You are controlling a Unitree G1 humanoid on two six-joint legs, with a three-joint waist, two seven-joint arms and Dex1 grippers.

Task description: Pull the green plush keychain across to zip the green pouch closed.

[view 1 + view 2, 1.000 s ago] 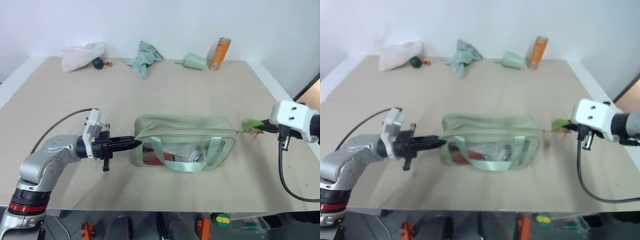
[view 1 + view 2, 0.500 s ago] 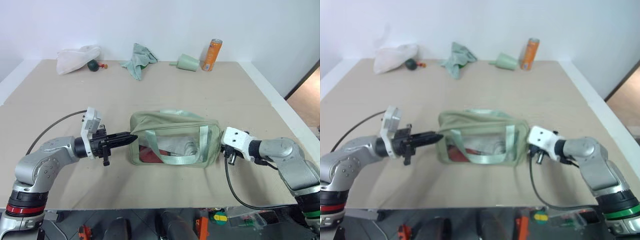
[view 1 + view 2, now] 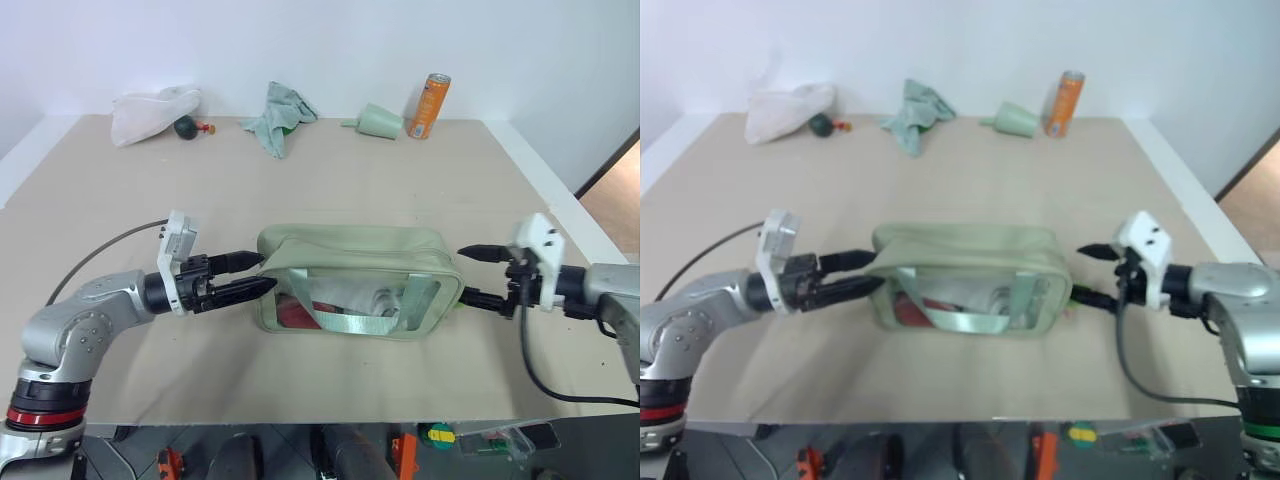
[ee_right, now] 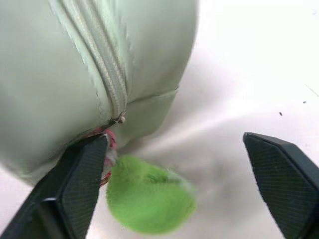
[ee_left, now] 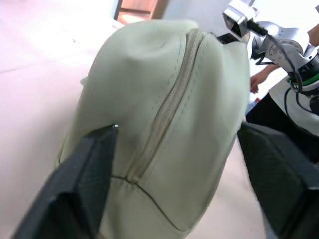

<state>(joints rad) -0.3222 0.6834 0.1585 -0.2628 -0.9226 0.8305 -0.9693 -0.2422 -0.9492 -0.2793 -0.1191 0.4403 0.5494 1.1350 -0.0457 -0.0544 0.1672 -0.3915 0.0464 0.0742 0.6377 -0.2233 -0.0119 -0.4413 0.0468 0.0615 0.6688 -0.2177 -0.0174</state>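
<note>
The green pouch (image 3: 350, 262) stands mid-table with its clear panel facing me. Its top zip (image 5: 169, 109) looks closed from end to end. My left gripper (image 3: 254, 272) is open at the pouch's left end, its fingers spread on either side of that end without pinching it. My right gripper (image 3: 476, 275) is open just off the pouch's right end. In the right wrist view, the green plush keychain (image 4: 149, 199) lies loose on the table below the zip pull (image 4: 118, 118), hanging by its red-and-white cord between that gripper's spread fingers.
Along the table's far edge stand an orange can (image 3: 427, 106), a pale green cone cup (image 3: 378, 122), a pale green cloth (image 3: 283, 112), a white bag (image 3: 155, 110) and a dark green ball (image 3: 186, 127). A person's hand (image 5: 258, 79) shows beyond the right arm.
Both grippers have opened. The right one came back in toward the pouch and let go of the keychain, which now lies on the table; the left one released the pouch's left end.
</note>
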